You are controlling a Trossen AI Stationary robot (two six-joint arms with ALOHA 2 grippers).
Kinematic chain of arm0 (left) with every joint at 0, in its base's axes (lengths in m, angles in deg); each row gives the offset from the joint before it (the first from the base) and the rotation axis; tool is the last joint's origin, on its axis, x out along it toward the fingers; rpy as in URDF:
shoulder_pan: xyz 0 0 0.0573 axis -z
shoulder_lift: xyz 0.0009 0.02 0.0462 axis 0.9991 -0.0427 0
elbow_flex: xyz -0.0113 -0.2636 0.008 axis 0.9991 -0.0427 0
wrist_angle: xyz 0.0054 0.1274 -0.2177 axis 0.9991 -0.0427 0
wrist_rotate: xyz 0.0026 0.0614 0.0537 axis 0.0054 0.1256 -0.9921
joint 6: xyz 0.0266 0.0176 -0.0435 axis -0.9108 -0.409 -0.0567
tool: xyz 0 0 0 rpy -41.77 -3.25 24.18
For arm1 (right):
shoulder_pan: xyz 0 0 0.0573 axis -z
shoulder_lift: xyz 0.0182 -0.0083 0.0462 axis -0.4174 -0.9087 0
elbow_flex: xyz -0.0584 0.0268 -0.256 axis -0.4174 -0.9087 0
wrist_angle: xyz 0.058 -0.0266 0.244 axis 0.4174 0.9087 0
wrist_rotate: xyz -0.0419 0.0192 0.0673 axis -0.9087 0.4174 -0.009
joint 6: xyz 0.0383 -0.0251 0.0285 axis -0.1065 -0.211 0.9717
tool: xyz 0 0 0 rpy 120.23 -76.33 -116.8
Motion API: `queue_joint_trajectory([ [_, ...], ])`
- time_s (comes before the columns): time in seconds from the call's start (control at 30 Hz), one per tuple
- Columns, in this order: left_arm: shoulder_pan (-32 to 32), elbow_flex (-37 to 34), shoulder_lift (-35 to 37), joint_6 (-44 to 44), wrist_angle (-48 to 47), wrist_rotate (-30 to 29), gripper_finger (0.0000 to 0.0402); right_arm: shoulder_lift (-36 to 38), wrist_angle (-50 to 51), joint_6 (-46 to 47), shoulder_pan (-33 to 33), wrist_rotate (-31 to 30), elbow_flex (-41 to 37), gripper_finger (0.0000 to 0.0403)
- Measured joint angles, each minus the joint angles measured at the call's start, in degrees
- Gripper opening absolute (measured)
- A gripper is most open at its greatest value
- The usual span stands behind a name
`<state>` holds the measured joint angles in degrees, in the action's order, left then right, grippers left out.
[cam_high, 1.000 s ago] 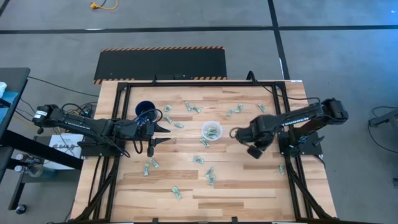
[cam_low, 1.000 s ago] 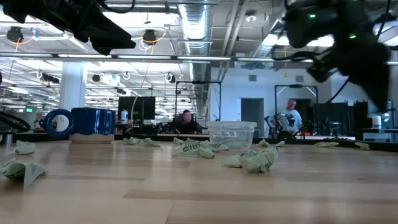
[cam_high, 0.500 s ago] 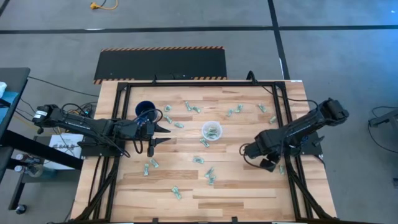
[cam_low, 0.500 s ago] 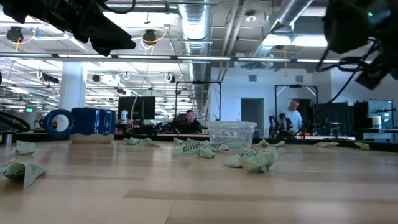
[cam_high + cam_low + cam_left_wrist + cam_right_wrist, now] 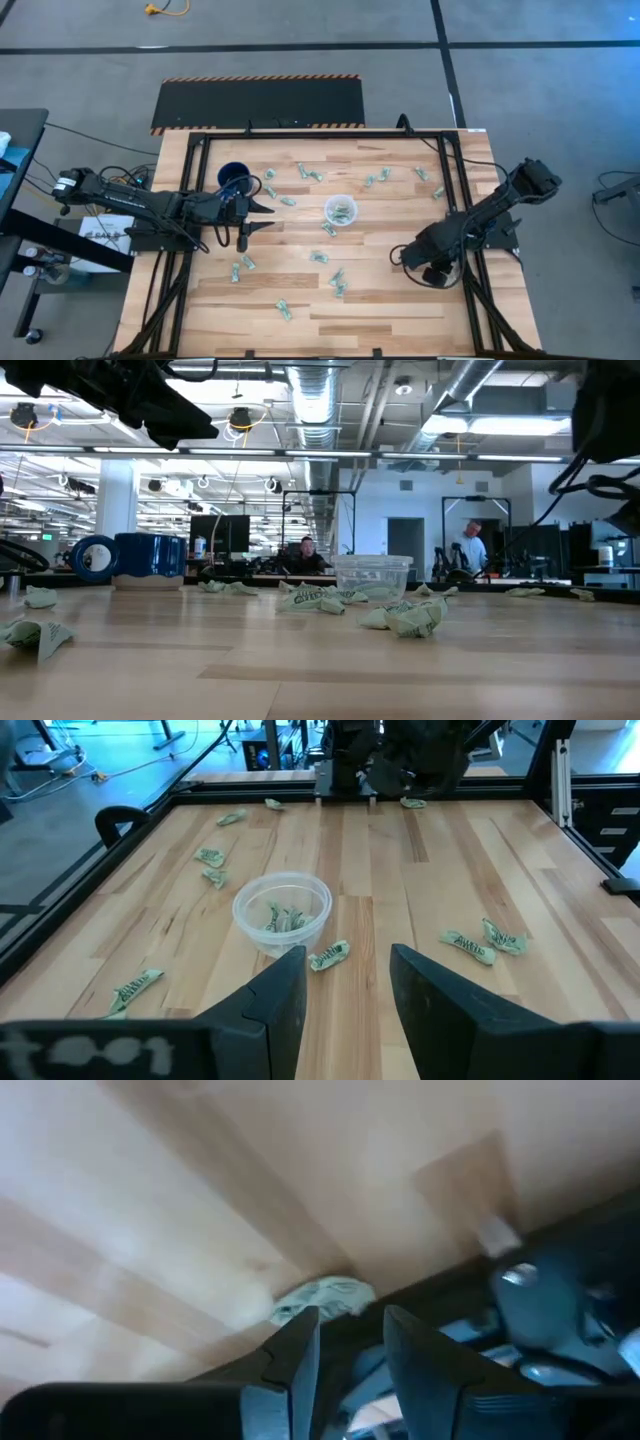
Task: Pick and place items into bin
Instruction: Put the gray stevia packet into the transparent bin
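Right gripper [image 5: 350, 1345], fingers apart, poised over a wrapped item [image 5: 322, 1298] at the surface's [image 5: 400, 310] right edge. Left gripper [image 5: 345, 985], fingers apart, faces the clear cup [image 5: 282, 912], which holds several items.

Grey floor [image 5: 90, 70], hazard-striped black mat [image 5: 258, 100]; ceiling ducts [image 5: 318, 400], possibly two people [image 5: 466, 550] behind.

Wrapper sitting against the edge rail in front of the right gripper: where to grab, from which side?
Pinch the wrapper across its crumpled middle, coming down from above. It lies low on the wood right against the dark rail, which blocks a sideways approach from that side. The open right gripper faces it. Left gripper waits, facing the cup.
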<state>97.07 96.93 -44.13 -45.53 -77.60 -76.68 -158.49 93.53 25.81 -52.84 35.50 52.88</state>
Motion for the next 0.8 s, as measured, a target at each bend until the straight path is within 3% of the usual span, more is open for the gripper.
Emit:
queue_joint_trajectory([
  [0.43,0.0,0.0,0.0,0.0,0.3,0.0,0.0137,-1.1,-2.1,-1.8,-5.6,-2.3,-0.1,0.0213],
  [0.8,0.0,0.0,0.0,0.1,0.3,0.0,0.0137,-11.2,-2.0,-8.4,-5.6,1.0,-0.2,0.0228],
])
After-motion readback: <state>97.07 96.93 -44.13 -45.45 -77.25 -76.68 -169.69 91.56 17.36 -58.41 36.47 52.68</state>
